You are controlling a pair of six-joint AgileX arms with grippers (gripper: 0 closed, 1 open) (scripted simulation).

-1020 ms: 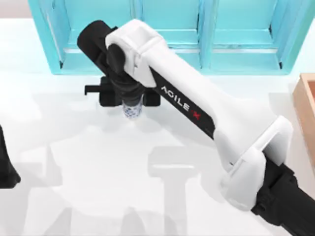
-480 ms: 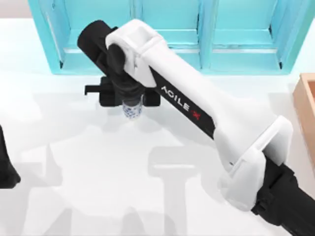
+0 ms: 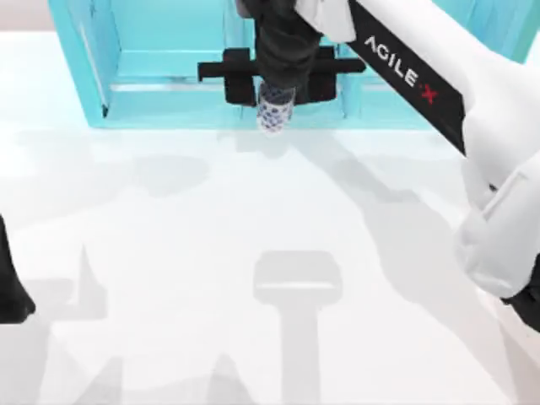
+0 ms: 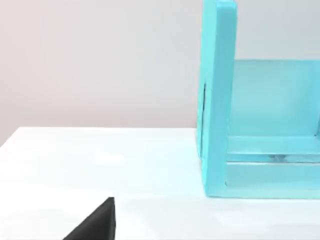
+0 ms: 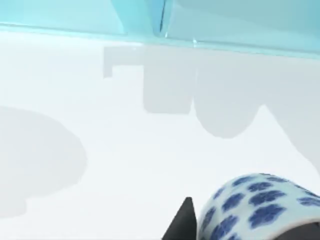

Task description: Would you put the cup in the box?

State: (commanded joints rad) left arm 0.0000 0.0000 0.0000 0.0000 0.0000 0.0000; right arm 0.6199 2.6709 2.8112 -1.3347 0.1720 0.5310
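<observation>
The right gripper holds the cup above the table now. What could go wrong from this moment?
1. The cup hangs from the right gripper above the table; if the grip slips, it may drop.
2. It is carried right next to the teal shelf unit, so a sideways swing might knock against the shelf's front edge.

The left arm is parked at the table's left edge.
</observation>
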